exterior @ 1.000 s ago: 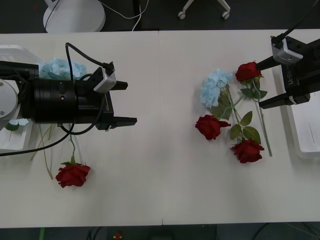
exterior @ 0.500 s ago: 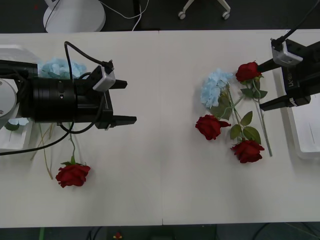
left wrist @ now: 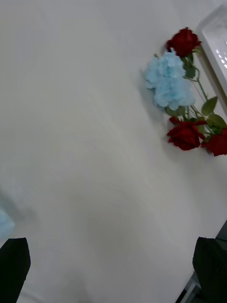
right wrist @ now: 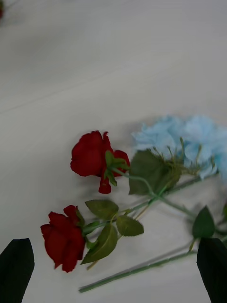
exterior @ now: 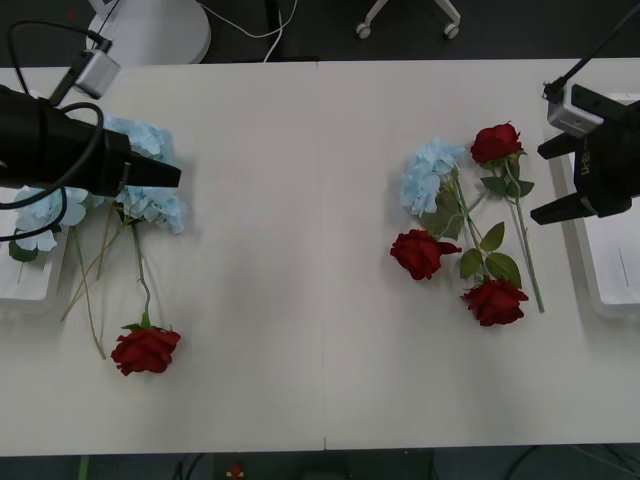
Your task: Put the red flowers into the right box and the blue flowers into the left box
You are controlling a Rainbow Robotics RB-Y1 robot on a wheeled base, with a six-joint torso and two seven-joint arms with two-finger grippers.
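Three red flowers lie at the right: one [exterior: 497, 142] at the back, one [exterior: 420, 252] in the middle and one [exterior: 495, 300] nearest the front. A fourth [exterior: 147, 350] lies at the front left. One blue flower [exterior: 430, 175] rests among the right-hand roses, and more blue flowers [exterior: 150, 205] lie at the left, partly over the left box [exterior: 20, 285]. My right gripper [exterior: 552, 180] hangs open between the roses and the right box [exterior: 610, 265]. Its wrist view shows two roses [right wrist: 92, 154] [right wrist: 61, 236] and the blue cluster [right wrist: 189, 139]. My left gripper [exterior: 165, 172] is open above the left blue flowers.
The wide middle of the white table [exterior: 300, 250] is bare. The left wrist view looks across it to the far blue flower [left wrist: 168, 85], the roses [left wrist: 185, 135] and the right box's rim [left wrist: 217, 38]. A chair base and cables stand beyond the table's back edge.
My left arm has pulled back to the left and rear, uncovering the blue flowers that it hid. My right gripper has drifted slightly to the right.
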